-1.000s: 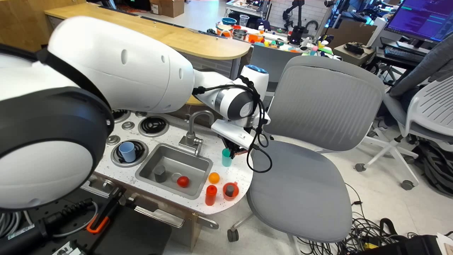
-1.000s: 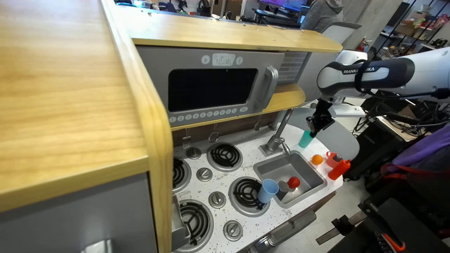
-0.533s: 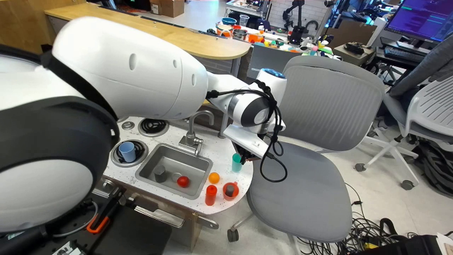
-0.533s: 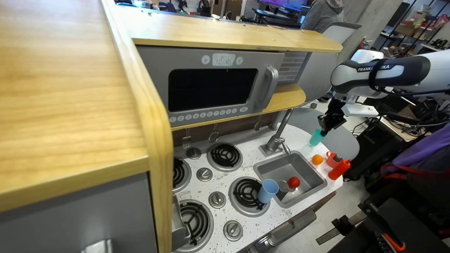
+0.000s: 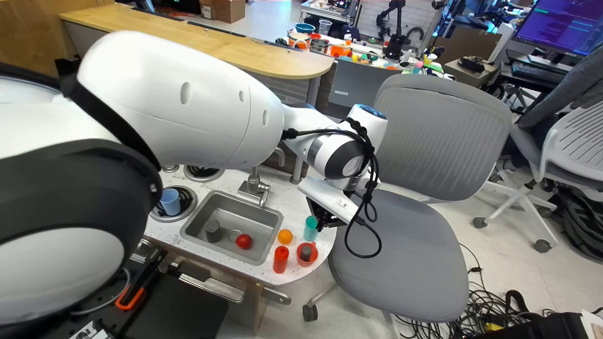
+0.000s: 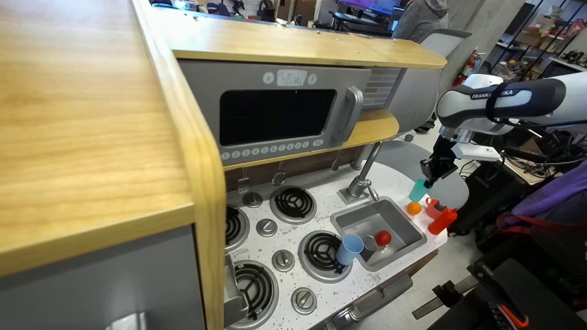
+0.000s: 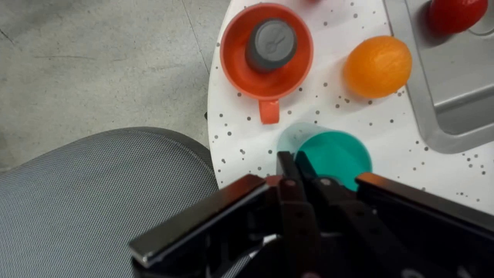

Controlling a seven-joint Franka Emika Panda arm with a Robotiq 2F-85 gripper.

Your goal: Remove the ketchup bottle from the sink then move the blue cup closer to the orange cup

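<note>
My gripper point(image 7: 294, 155) is shut on the near wall of a teal cup point(image 7: 339, 152), one finger inside and one outside. The teal cup also shows in both exterior views point(image 5: 310, 229) point(image 6: 418, 190), over the counter's rounded end; I cannot tell whether its base touches. The orange cup point(image 7: 233, 65) has its handle toward the teal cup, with a small gap between them, and holds a grey object point(image 7: 272, 42). The red ketchup bottle point(image 5: 280, 260) stands on the counter beside the orange cup, outside the sink point(image 5: 235, 214). A light blue cup point(image 6: 350, 250) sits on a burner.
An orange fruit point(image 7: 378, 67) lies between the cups and the sink. The sink holds a red ball-like item point(image 5: 243, 241) and a grey cup point(image 5: 213, 231). The faucet point(image 5: 254, 181) rises behind the sink. A grey chair point(image 5: 400, 263) stands against the counter's rounded end.
My gripper and the teal cup have moved away from the faucet side, first outward toward the chair, then toward the orange cup. The bottle, orange cup and light blue cup have not moved.
</note>
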